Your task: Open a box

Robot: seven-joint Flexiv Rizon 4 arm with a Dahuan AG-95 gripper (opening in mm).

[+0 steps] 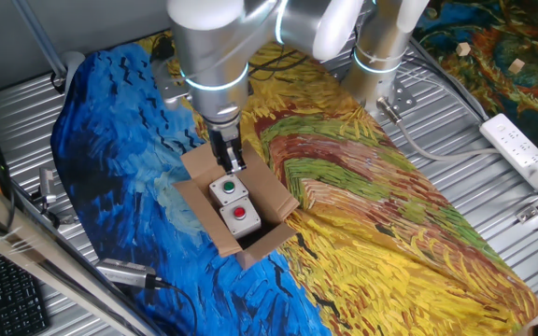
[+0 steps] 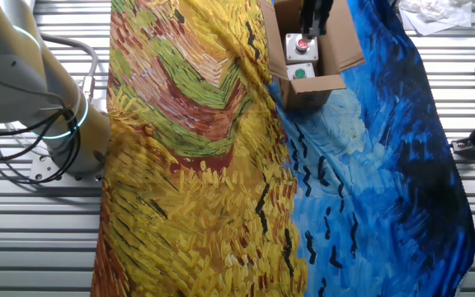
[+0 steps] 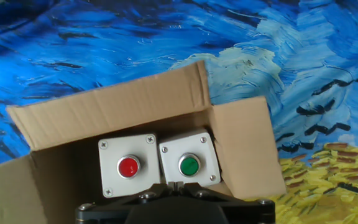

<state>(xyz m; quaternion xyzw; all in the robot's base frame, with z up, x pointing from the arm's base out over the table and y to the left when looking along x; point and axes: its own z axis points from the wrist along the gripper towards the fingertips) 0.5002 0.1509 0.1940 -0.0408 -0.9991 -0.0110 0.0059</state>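
The brown cardboard box point(image 1: 274, 201) stands on the painted cloth with its top flaps folded outward. Inside lie two grey units, one with a green button point(image 1: 227, 187) and one with a red button point(image 1: 240, 212). My gripper point(image 1: 229, 161) hangs over the box's far edge, just above the green button, with its fingers closed together and nothing visible between them. In the hand view the box point(image 3: 117, 106) fills the lower left of the frame, with the red button point(image 3: 128, 167) left, the green button point(image 3: 189, 165) right, and my gripper point(image 3: 176, 184) at the bottom. The other fixed view shows the box point(image 2: 340, 49) at the top.
A blue and yellow painted cloth point(image 1: 362, 187) covers the ribbed metal table. A white power strip point(image 1: 523, 149) lies at the right. A metal tool point(image 1: 124, 273) lies near the front left, by a keyboard point(image 1: 3, 289). The robot base point(image 2: 56, 124) stands beside the cloth.
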